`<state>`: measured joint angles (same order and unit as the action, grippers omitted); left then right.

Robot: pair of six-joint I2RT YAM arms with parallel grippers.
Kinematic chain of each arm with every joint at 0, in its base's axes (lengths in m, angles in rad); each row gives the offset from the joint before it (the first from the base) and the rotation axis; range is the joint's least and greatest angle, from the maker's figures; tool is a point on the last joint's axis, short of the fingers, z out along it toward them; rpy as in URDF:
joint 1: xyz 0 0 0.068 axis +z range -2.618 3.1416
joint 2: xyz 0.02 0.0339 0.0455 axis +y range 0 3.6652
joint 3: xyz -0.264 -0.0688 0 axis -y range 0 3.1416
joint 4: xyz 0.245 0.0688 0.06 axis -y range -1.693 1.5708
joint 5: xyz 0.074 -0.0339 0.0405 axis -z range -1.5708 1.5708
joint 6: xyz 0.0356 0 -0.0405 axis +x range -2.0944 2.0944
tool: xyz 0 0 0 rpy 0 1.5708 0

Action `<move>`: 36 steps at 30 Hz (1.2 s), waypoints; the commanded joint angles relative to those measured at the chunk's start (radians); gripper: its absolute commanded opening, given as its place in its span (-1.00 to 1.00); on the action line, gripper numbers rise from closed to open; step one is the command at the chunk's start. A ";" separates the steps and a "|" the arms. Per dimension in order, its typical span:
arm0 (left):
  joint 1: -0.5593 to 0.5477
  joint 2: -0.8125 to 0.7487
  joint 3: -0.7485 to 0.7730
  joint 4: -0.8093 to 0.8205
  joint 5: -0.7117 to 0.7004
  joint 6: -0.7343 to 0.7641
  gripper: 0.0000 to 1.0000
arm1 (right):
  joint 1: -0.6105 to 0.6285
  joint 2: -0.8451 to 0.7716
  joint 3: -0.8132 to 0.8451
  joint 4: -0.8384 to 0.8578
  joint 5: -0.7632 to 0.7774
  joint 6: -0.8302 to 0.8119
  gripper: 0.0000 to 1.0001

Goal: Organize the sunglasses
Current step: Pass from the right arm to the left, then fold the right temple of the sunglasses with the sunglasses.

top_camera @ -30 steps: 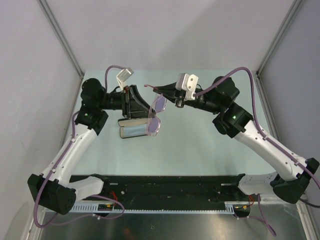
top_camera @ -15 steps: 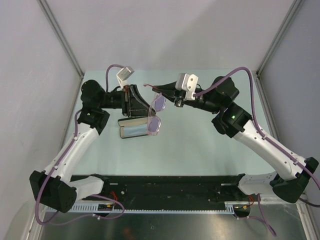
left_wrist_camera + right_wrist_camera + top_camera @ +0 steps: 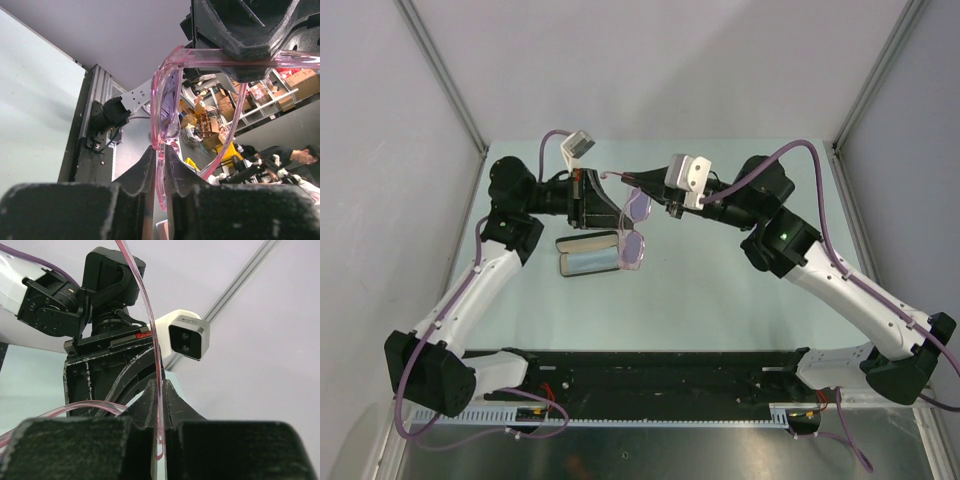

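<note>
The sunglasses [image 3: 634, 226] hang in the air above the table, thin pink-purple frame with pale lenses, held from both sides. My left gripper [image 3: 611, 206] reaches in from the left and is shut on the front frame; in the left wrist view the pink rim [image 3: 161, 165] is pinched between its fingertips [image 3: 160, 152]. From the right, my right gripper [image 3: 632, 180] is shut on one slim temple arm [image 3: 150, 325], which runs up out of its closed jaws [image 3: 159, 386]. The other temple arm [image 3: 227, 142] sticks out free.
A black oblong case [image 3: 588, 256] lies open on the pale green table [image 3: 720, 280] just below the glasses, with a pale blue cloth [image 3: 590, 263] inside it. A black rail [image 3: 640, 372] runs along the near edge. Grey walls enclose the sides and back.
My left gripper's fingers have closed onto the front frame of the glasses. The glasses have shifted slightly toward the back, with the right gripper holding the temple arm throughout.
</note>
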<state>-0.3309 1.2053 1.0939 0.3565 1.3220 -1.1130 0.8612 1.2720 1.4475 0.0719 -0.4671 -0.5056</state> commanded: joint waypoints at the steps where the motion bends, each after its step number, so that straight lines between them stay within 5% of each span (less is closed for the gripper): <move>1: -0.010 -0.001 0.044 0.045 0.005 -0.045 -0.63 | 0.030 0.004 0.001 0.028 0.027 -0.007 -1.00; 7: -0.011 -0.001 0.049 0.048 0.002 -0.056 -0.56 | 0.039 0.007 -0.001 0.031 0.039 -0.010 -1.00; 12: -0.011 -0.006 0.032 0.052 0.005 -0.054 -0.98 | 0.042 0.003 -0.001 0.029 0.045 -0.010 -1.00; 16: -0.011 0.000 0.029 0.053 -0.007 -0.051 -0.99 | 0.045 0.000 -0.002 0.026 0.074 0.004 -0.96; 23: -0.011 0.008 0.043 0.053 -0.023 -0.048 -0.99 | 0.048 -0.019 -0.022 0.032 0.140 0.033 0.17; 28: -0.008 0.014 0.047 0.055 -0.024 -0.047 -0.99 | 0.039 -0.051 -0.039 0.060 0.199 0.056 0.53; 36: 0.016 0.077 0.069 0.055 -0.032 -0.056 -0.99 | 0.012 -0.132 -0.061 -0.027 0.271 0.059 0.74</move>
<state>-0.3275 1.2564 1.1019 0.3798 1.3262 -1.1530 0.8845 1.1946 1.3972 0.1135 -0.2398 -0.4633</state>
